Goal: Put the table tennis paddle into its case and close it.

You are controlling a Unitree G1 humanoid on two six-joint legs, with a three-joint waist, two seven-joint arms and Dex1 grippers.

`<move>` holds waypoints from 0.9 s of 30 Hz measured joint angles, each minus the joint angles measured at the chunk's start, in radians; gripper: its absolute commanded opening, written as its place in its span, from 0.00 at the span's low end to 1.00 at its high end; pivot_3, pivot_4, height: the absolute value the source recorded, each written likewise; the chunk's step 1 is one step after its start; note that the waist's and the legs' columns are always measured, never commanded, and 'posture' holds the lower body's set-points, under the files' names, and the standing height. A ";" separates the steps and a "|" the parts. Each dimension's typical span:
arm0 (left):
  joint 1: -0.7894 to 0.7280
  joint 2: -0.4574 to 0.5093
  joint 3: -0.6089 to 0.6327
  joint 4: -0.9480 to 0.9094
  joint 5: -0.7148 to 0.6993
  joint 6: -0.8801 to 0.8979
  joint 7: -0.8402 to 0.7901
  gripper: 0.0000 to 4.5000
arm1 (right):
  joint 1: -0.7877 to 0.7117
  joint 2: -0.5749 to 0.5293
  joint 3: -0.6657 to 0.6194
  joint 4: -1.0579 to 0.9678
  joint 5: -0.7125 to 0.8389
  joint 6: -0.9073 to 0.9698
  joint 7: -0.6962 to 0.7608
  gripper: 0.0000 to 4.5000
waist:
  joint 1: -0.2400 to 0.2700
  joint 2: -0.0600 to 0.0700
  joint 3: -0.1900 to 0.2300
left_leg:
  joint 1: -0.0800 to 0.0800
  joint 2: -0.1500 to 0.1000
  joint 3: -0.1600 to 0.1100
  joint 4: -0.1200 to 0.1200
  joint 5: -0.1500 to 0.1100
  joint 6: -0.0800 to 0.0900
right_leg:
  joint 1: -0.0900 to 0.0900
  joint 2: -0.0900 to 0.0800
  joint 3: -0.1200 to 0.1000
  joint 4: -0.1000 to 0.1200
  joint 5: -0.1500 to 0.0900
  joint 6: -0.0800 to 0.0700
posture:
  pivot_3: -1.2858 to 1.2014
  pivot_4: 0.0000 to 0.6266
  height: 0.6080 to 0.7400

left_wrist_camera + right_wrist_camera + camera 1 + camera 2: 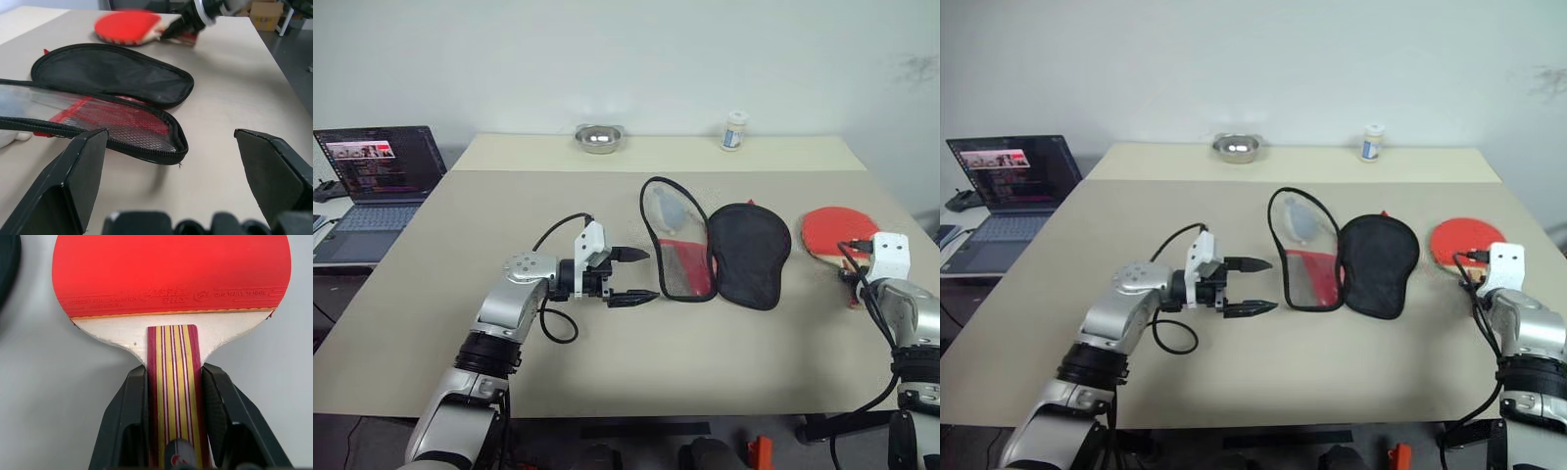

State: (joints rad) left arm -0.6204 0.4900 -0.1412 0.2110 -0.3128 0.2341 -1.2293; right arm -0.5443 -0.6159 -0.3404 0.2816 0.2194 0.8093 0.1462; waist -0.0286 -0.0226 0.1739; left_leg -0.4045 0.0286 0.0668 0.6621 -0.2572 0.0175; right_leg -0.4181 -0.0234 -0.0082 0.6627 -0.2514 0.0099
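Two black fingers (pixel 134 416) of the right gripper (pixel 174 406) are clamping the striped wooden handle of the table tennis paddle (pixel 171 274), which is sitting at the counter's (pixel 509 206) right side. Left of it, the case (pixel 715 250) is lying unzipped and spread flat, while the left gripper (pixel 641 274) is hovering beside it with fingers spread wide, grasping nothing.

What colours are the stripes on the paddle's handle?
Dark red and yellow stripes on the handle, best in the right wrist view.

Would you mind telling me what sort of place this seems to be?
Probably an office or lab test room: a plain beige table against a bare wall, an open laptop beside it, cardboard boxes on the floor.
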 measured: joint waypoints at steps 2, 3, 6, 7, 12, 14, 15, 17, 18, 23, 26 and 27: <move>0.000 -0.004 0.000 -0.008 0.000 0.006 0.002 1.00 | -0.020 -0.006 -0.002 -0.087 0.007 0.022 0.000 0.25 | -0.004 0.000 0.000 | -0.002 0.001 0.000 0.000 0.000 0.000 | -0.003 0.000 0.001 0.001 0.000 0.000 | 0.52 0.24 1.00; 0.000 -0.006 -0.001 -0.011 0.000 0.010 0.005 1.00 | -0.028 -0.005 -0.005 -0.138 0.013 0.038 -0.002 0.25 | -0.004 0.000 0.000 | -0.002 0.002 0.000 0.000 0.000 0.000 | -0.003 0.001 0.000 0.001 0.000 0.000 | 0.52 0.24 1.00; 0.000 -0.007 -0.002 -0.012 0.002 0.018 0.016 1.00 | -0.040 0.043 -0.016 -0.275 0.040 0.095 -0.026 0.25 | -0.004 0.000 0.000 | -0.002 0.004 -0.002 0.000 0.000 0.000 | -0.003 0.002 -0.002 0.001 0.000 0.000 | 0.52 0.24 1.00; 0.000 -0.009 -0.003 -0.012 0.002 0.019 0.018 1.00 | -0.040 0.078 -0.016 -0.318 0.050 0.121 -0.039 0.25 | -0.004 0.000 0.000 | -0.002 0.004 -0.002 0.000 0.000 0.000 | -0.003 0.002 -0.002 0.001 0.000 0.000 | 0.52 0.24 1.00; 0.000 -0.014 -0.011 -0.013 0.003 0.019 0.018 1.00 | 0.001 0.227 0.009 -0.426 0.078 0.216 -0.091 0.25 | 0.000 0.000 0.000 | -0.004 0.002 -0.002 0.000 0.001 -0.002 | -0.003 0.001 -0.002 0.001 0.001 -0.003 | 0.52 0.24 1.00; 0.000 -0.014 -0.011 -0.013 0.003 0.019 0.018 1.00 | 0.027 0.275 0.011 -0.447 0.078 0.235 -0.112 0.25 | 0.000 0.000 0.000 | -0.005 0.001 -0.002 0.000 0.001 -0.002 | -0.004 0.001 -0.002 0.001 0.002 -0.003 | 0.52 0.24 1.00; 0.000 -0.013 -0.011 -0.013 0.004 0.019 0.019 1.00 | 0.041 0.311 0.011 -0.460 0.077 0.248 -0.134 0.25 | 0.000 0.000 0.000 | -0.005 0.000 -0.002 0.000 0.001 -0.002 | -0.004 0.001 -0.002 0.000 0.002 -0.003 | 0.52 0.24 1.00; 0.000 -0.014 -0.011 -0.013 0.005 0.019 0.019 1.00 | 0.059 0.348 0.025 -0.475 0.077 0.257 -0.152 0.25 | 0.000 0.000 0.000 | -0.006 0.000 -0.001 0.001 0.001 -0.002 | -0.004 0.001 -0.002 0.000 0.002 -0.002 | 0.52 0.24 1.00; 0.000 -0.014 -0.011 -0.013 0.005 0.019 0.020 1.00 | 0.061 0.360 0.031 -0.476 0.076 0.259 -0.157 0.25 | 0.000 0.000 0.000 | -0.006 0.000 -0.001 0.001 0.001 -0.002 | -0.004 0.000 -0.002 0.000 0.002 -0.002 | 0.52 0.24 1.00; 0.000 -0.014 -0.012 -0.020 0.006 0.024 0.021 1.00 | 0.061 0.433 0.052 -0.478 0.067 0.257 -0.198 0.25 | -0.001 0.000 0.000 | -0.005 0.001 -0.003 0.001 0.002 -0.003 | -0.004 0.001 -0.002 0.001 0.002 -0.002 | 0.52 0.24 1.00; 0.000 -0.014 -0.012 -0.029 0.006 0.031 0.022 1.00 | 0.060 0.467 0.067 -0.478 0.065 0.256 -0.218 0.25 | -0.001 0.000 0.000 | -0.006 0.001 -0.003 0.001 0.002 -0.003 | -0.005 0.001 -0.002 0.001 0.002 -0.003 | 0.52 0.24 1.00; 0.000 -0.014 -0.012 -0.035 0.006 0.038 0.023 1.00 | 0.060 0.476 0.075 -0.477 0.063 0.256 -0.220 0.25 | -0.001 0.000 0.000 | -0.006 0.001 -0.003 0.001 0.002 -0.003 | -0.005 0.001 -0.002 0.001 0.002 -0.003 | 0.52 0.24 1.00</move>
State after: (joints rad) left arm -0.6208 0.4758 -0.1529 0.1756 -0.3069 0.2717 -1.2064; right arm -0.4844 -0.1401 -0.2653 -0.1959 0.2828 1.0648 -0.0736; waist -0.0293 -0.0223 0.1738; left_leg -0.4100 0.0294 0.0642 0.6627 -0.2555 0.0146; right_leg -0.4226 -0.0225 -0.0105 0.6638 -0.2498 0.0074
